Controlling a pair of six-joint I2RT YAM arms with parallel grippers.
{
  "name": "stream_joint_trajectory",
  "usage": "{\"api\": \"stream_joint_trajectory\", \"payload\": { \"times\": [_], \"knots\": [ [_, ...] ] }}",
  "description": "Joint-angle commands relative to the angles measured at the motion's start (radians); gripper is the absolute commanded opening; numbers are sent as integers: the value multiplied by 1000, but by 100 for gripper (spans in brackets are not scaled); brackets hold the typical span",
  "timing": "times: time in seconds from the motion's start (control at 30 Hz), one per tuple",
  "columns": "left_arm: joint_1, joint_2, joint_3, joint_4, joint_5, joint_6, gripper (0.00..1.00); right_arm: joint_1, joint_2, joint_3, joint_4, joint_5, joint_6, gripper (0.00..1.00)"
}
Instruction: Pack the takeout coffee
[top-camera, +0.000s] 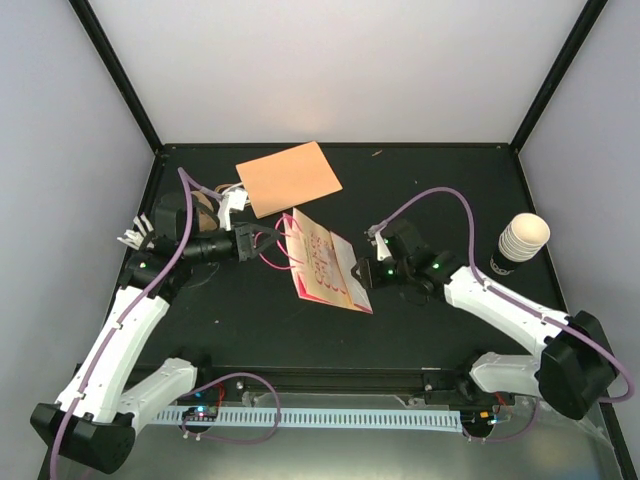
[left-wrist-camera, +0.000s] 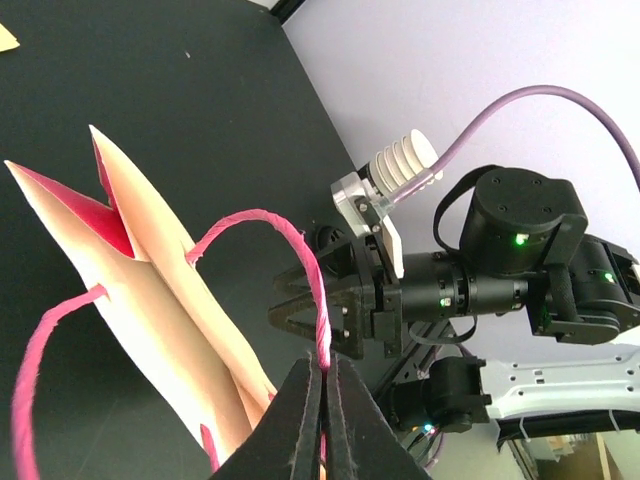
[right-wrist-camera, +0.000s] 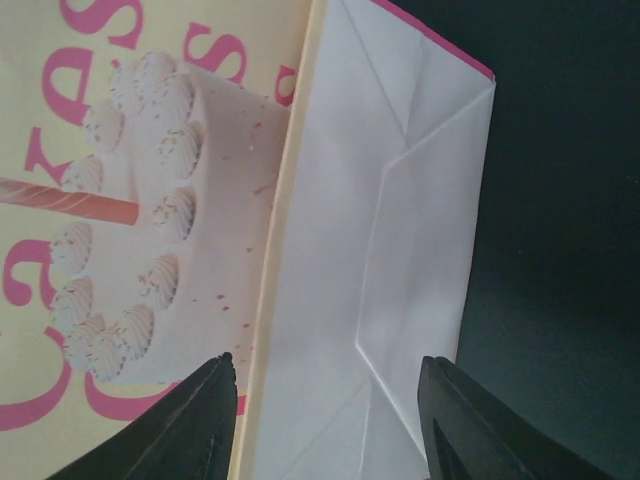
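Lift pink twisted-paper handle (left-wrist-camera: 320, 330), clamped in left gripper (left-wrist-camera: 322, 378), while bracing folded base of cream-and-pink printed paper bag (top-camera: 325, 262) between parted jaws of right gripper (right-wrist-camera: 325, 375). Located only from top view: cream-white ribbed paper takeout cup (top-camera: 523, 243), upright at right edge of black table (top-camera: 430, 190), well apart from bag. Confirmed only from left wrist view: the pinch on the handle.

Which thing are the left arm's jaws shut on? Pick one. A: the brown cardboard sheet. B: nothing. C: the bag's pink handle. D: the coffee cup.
C: the left wrist view shows the left jaws pinched on the pink handle, the coffee cup standing untouched far off.
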Motion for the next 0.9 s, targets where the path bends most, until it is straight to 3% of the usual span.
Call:
{"api": "stream_joint_trajectory", "payload": {
  "times": [0.0, 0.43, 0.87],
  "knots": [
    [-14, 7, 28, 44, 28, -16, 2, 64, 15, 55, -46, 125, 17, 54],
    [-19, 5, 26, 36, 31, -6, 2, 173, 136, 162, -138, 299, 54, 68],
    [-19, -1, 25, 14, 25, 16, 2, 203, 258, 212, -203, 426, 87, 67]
  ]
}}
